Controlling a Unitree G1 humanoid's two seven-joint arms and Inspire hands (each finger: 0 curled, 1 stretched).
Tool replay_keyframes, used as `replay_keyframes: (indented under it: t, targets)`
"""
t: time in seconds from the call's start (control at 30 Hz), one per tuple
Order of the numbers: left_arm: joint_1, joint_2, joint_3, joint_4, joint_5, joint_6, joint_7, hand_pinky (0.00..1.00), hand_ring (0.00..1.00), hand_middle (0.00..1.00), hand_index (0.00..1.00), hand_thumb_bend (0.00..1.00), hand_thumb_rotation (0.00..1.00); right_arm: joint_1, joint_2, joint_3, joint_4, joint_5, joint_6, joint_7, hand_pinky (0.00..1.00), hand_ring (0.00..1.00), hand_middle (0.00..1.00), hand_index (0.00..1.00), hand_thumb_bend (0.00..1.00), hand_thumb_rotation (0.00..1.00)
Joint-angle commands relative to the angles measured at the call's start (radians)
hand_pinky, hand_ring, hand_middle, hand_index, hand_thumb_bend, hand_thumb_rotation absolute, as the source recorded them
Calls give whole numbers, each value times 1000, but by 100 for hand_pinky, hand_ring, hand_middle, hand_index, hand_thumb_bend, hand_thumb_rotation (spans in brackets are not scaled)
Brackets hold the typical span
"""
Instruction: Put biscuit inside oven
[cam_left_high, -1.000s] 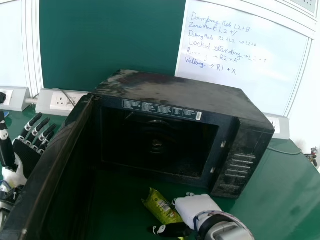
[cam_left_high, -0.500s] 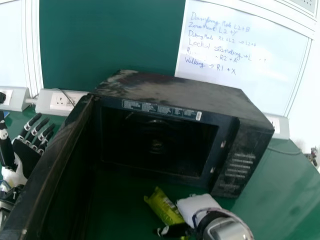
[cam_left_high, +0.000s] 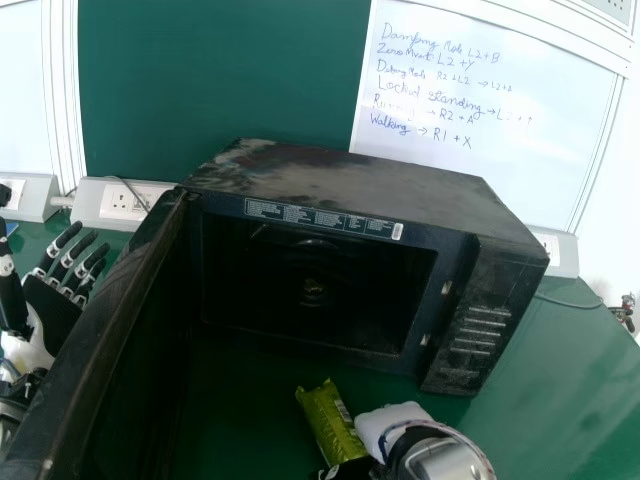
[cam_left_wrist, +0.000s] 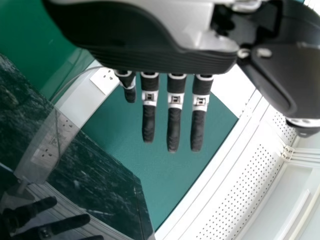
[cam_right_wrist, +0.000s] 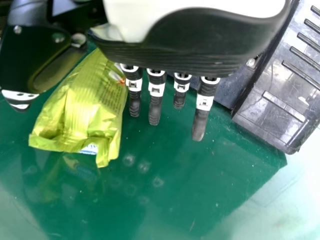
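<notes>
My right hand (cam_left_high: 395, 420) is low in the head view, in front of the black microwave oven (cam_left_high: 360, 185). It is not clenched. In my right wrist view its fingers (cam_right_wrist: 155, 112) are straight and its thumb (cam_right_wrist: 37, 65) is out to the side. The green biscuit packet (cam_left_high: 328, 420) sits in the space between my thumb and those fingers, with the thumb over part of it. I am not gripping it. I cannot tell if my hand touches it.

The packet is on the shiny green table (cam_left_high: 560, 370), outside the oven. It lies in front of the oven's big opening, between the open door (cam_left_high: 110, 310) and my right hand. It slants a bit, and one crinkly end points toward the oven.

The door is swung wide open, so I can see the dark inside. The button panel (cam_left_high: 480, 325) is at the oven's right side.

My left hand (cam_left_high: 28, 345) is over on the far side of the door. It is let go, with its fingers straight, and it holds nothing.

Behind the oven are a white socket box (cam_left_high: 130, 205), a dark green board (cam_left_high: 220, 80) and a whiteboard (cam_left_high: 480, 165) with handwriting on it.
</notes>
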Motion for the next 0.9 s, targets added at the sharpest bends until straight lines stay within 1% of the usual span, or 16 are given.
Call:
replay_keyframes:
  t: [0.0, 0.07, 0.1, 0.17, 0.23, 0.3, 0.37, 0.4, 0.43, 0.47, 0.5, 0.6, 0.63, 0.7, 0.8, 0.87]
  targets:
    - [-1, 7, 5, -12, -4, 4, 8, 77, 73, 70, 67, 89, 39, 11, -1, 4, 15, -11, 9, -27, 78, 87, 91, 91, 94, 28]
    - [0, 8, 6, -9, -7, 3, 3, 78, 74, 70, 67, 89, 39, 16, -1, 5, 15, -14, 11, -39, 78, 87, 91, 91, 92, 28]
    - [1, 8, 7, -7, -9, 3, 1, 78, 74, 70, 67, 89, 39, 19, -5, 7, 14, -14, 9, -46, 77, 87, 91, 91, 93, 28]
    - [0, 7, 7, -6, -10, 2, 2, 78, 74, 70, 67, 89, 38, 23, -10, 10, 10, -13, 4, -60, 76, 86, 90, 91, 88, 27]
    - [0, 8, 5, -9, -8, 5, 6, 78, 74, 70, 67, 89, 38, 23, -11, 13, 12, -14, 4, -62, 76, 85, 89, 91, 86, 28]
    - [2, 8, 4, -8, -5, 4, 4, 78, 74, 70, 67, 90, 39, 30, 4, 12, 12, -23, 21, -71, 78, 86, 90, 91, 83, 30]
    - [2, 6, 4, -3, -4, -1, -3, 78, 73, 70, 67, 90, 38, 36, 16, 12, 10, -33, 33, -83, 80, 87, 90, 90, 79, 28]
    - [2, 5, 4, -2, -5, -2, -6, 77, 73, 69, 67, 90, 38, 34, 19, 15, 12, -38, 35, -82, 79, 87, 90, 90, 80, 28]
    - [3, 5, 4, -4, -4, -2, -3, 78, 73, 69, 67, 90, 38, 31, 17, 18, 15, -41, 32, -80, 78, 86, 89, 90, 83, 29]
    - [4, 6, 5, -6, -3, -1, -2, 77, 73, 69, 66, 89, 38, 26, 12, 22, 18, -41, 25, -76, 75, 83, 88, 90, 91, 32]
    - [4, 5, 5, -9, -3, 0, 3, 78, 74, 70, 67, 88, 39, 22, 13, 27, 21, -47, 24, -72, 72, 81, 87, 89, 96, 35]
    - [6, 9, 6, -12, -6, 1, 2, 78, 74, 70, 67, 88, 39, 17, 15, 38, 30, -58, 20, -78, 69, 78, 84, 88, 99, 34]
    - [6, 9, 7, -11, -8, 1, -3, 77, 73, 70, 67, 88, 39, 18, 18, 41, 32, -63, 23, -82, 67, 76, 83, 87, 98, 33]
    - [7, 9, 8, -7, -12, -2, -9, 77, 74, 70, 67, 88, 39, 24, 24, 47, 34, -77, 28, -92, 69, 78, 84, 87, 100, 31]
    - [6, 7, 5, -11, -7, -3, -2, 77, 74, 70, 68, 88, 39, 33, 25, 65, 41, -109, 23, -114, 66, 75, 82, 86, 100, 31]
    - [5, 8, 2, -16, 0, -2, 4, 77, 73, 70, 67, 87, 40, 40, 26, 83, 54, -137, 20, -123, 65, 75, 82, 86, 98, 29]
